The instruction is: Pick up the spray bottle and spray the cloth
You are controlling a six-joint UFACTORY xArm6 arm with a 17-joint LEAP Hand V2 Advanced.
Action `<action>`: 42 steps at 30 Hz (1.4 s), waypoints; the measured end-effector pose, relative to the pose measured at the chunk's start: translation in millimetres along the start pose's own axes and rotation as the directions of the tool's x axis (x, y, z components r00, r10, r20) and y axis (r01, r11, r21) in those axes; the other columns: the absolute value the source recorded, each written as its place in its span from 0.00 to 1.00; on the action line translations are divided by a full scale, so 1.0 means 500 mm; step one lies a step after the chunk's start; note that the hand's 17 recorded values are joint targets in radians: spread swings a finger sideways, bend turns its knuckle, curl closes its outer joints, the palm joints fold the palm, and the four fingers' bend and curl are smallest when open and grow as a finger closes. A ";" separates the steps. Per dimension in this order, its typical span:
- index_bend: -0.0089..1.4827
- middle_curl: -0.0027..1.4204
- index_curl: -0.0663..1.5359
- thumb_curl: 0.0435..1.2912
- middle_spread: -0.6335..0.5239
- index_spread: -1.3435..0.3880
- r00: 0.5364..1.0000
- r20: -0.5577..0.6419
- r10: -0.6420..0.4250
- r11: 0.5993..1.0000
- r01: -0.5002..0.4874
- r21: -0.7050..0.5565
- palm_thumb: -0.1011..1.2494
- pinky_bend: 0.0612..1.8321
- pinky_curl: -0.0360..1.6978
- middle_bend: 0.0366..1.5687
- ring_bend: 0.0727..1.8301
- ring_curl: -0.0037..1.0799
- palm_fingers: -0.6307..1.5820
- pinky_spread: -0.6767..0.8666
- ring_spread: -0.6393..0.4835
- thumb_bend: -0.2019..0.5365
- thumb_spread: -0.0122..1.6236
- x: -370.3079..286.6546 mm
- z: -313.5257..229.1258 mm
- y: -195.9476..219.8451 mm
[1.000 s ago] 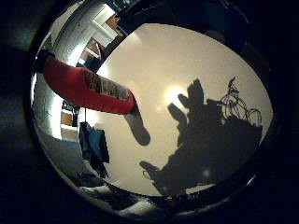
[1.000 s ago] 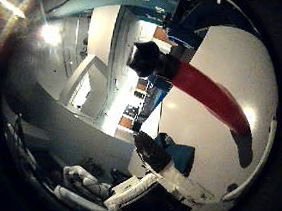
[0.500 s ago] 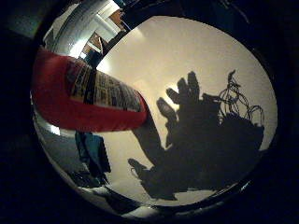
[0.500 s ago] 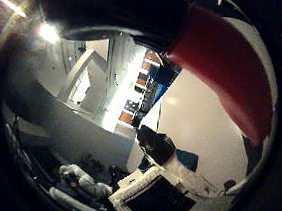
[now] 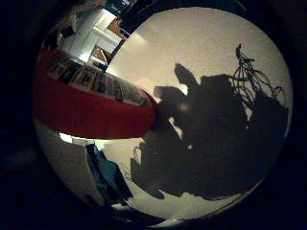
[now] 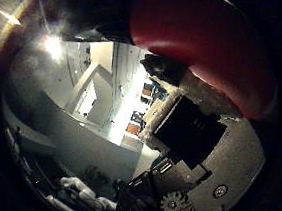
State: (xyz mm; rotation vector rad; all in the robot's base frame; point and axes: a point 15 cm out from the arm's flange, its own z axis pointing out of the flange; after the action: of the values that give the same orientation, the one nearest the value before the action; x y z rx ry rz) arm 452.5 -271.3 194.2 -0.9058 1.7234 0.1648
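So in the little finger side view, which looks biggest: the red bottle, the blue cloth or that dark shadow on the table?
As they look in that view:
1. The shadow, spread widest across the white table.
2. The red spray bottle, though it looks large mainly because it is close to the palm.
3. The blue cloth, clearly smallest.
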 end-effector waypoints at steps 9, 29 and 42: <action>0.75 0.51 0.54 0.33 0.45 0.66 0.997 0.077 -0.015 1.000 0.014 0.009 0.77 0.67 0.41 0.81 0.73 0.59 0.83 0.31 0.41 0.26 0.63 -0.042 0.000 -0.010; 0.81 0.46 0.50 0.38 0.48 0.68 0.971 0.025 -0.240 0.952 0.240 -0.192 0.86 0.63 0.55 0.86 0.79 0.58 0.82 0.33 0.43 0.26 0.68 -0.180 -0.089 0.047; 0.82 0.45 0.49 0.39 0.48 0.68 0.911 -0.034 -0.412 0.829 0.359 -0.428 0.87 0.60 0.61 0.87 0.80 0.57 0.82 0.32 0.43 0.26 0.68 -0.280 -0.113 0.131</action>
State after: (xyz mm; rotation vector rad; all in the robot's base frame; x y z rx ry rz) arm 378.5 -188.0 315.5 -1.5949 1.6038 0.2097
